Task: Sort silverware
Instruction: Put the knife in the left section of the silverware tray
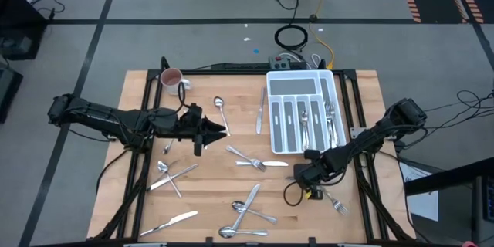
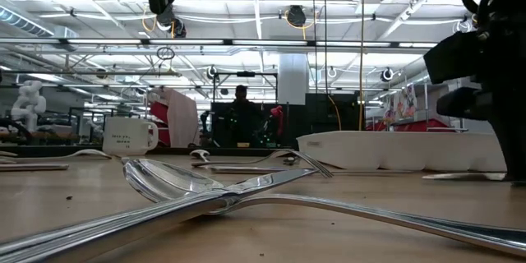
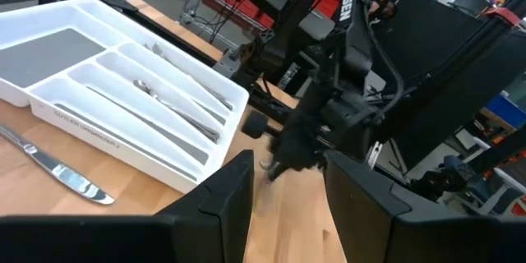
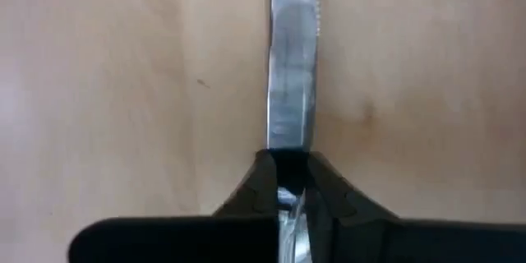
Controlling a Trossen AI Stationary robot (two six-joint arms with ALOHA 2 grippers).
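The silverware lies scattered on the wooden table: forks (image 1: pixel 248 160), spoons (image 1: pixel 245 210), knives (image 1: pixel 174 221), and more pieces in the white tray (image 1: pixel 279 85) at the far right. My right gripper (image 4: pixel 288 177) points steeply down near the tray's near end and is shut on a table knife (image 4: pixel 292 74). That knife's blade shows beside the gripper (image 1: pixel 279 164) in the high view. My left gripper (image 3: pixel 288 214) hovers open above the table's middle (image 1: pixel 220 131), holding nothing. My right gripper pinches the knife's blade (image 4: pixel 289 149) between its two fingers, one on each long edge. The fingers come from above, pointing down, and stand across the knife. The serrated blade runs forward flat along the wood; the knife's other end is hidden under the gripper.
A white-and-pink mug (image 1: pixel 171 81) stands at the far left corner. A lone fork (image 1: pixel 336 201) lies just near-right of my right gripper. A spoon (image 1: pixel 220 108) and a knife (image 1: pixel 260 112) lie between the left gripper and the tray.
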